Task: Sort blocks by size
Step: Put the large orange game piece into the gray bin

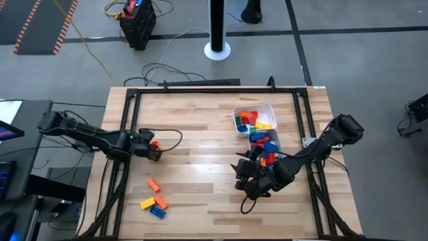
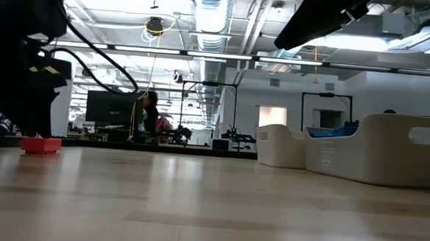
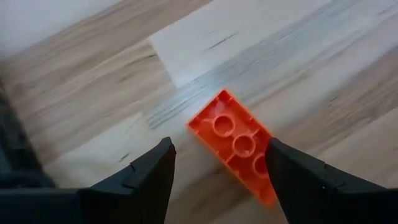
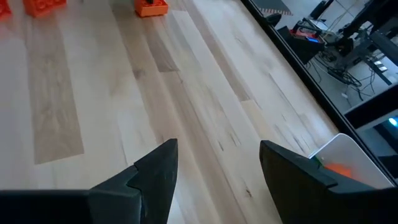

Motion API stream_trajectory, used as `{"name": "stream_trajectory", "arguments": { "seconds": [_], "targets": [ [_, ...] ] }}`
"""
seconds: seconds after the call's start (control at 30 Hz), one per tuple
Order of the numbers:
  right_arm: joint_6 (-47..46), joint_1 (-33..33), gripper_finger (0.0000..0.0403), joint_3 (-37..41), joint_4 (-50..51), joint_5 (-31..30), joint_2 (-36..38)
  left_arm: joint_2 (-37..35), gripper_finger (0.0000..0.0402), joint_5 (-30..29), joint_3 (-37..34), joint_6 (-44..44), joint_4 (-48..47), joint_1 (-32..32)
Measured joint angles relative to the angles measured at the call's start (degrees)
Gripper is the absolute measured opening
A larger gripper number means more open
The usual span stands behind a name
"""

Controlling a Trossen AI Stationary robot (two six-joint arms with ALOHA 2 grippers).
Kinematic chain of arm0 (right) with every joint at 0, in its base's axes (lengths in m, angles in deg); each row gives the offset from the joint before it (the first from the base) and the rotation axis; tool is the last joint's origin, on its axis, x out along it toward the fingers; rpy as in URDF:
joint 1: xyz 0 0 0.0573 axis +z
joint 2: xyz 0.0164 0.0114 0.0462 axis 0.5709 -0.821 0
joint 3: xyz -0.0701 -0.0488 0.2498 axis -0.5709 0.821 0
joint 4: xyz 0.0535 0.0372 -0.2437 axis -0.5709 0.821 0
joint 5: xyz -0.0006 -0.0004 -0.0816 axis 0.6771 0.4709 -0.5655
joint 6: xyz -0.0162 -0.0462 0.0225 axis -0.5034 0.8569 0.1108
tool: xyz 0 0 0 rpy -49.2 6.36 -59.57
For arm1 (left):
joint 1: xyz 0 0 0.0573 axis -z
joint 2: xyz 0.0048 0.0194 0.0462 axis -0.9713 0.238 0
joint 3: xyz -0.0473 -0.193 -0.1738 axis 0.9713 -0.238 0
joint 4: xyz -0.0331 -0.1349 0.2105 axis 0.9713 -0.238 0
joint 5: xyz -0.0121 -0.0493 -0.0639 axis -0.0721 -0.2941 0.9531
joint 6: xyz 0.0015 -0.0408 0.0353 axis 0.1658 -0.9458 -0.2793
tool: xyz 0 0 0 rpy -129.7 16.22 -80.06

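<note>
A red-orange block (image 3: 239,146) lies on the table with its hollow underside up, near the table's left side (image 1: 154,142). My left gripper (image 3: 220,145) stands open over it, pointing steeply down, one finger on either side of the block (image 2: 40,145). My right gripper (image 1: 243,171) hangs open above bare table beside the tubs, nothing between its fingers (image 4: 217,149). Several more blocks lie loose at the near left: orange (image 1: 154,185), yellow (image 1: 148,202) and blue (image 1: 157,211). My left gripper has one fingertip (image 3: 277,155) standing in front of the block's long edge (image 3: 264,149) in the wrist view. Whether that finger touches the block, I cannot tell. The block lies flat on the table.
A white tub (image 1: 269,109) with mixed blocks and a white tub (image 1: 275,137) with blue and red blocks stand at the far right. A black frame (image 1: 127,114) runs along the table's edges. Bare wood lies in the middle.
</note>
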Motion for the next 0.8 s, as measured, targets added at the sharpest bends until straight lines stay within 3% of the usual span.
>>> {"name": "stream_trajectory", "arguments": {
  "seconds": [0.57,0.8],
  "targets": [
    [-0.2,1.5,0.0255,0.0,-1.1,0.2,0.0,4.2,0.0237,7.3,-2.4,26.4,33.8,-4.5],
    [-0.9,1.7,0.0255,0.0,-1.1,0.2,0.0,4.1,0.0237,7.5,3.5,29.8,24.2,-4.5]
  ]
}}
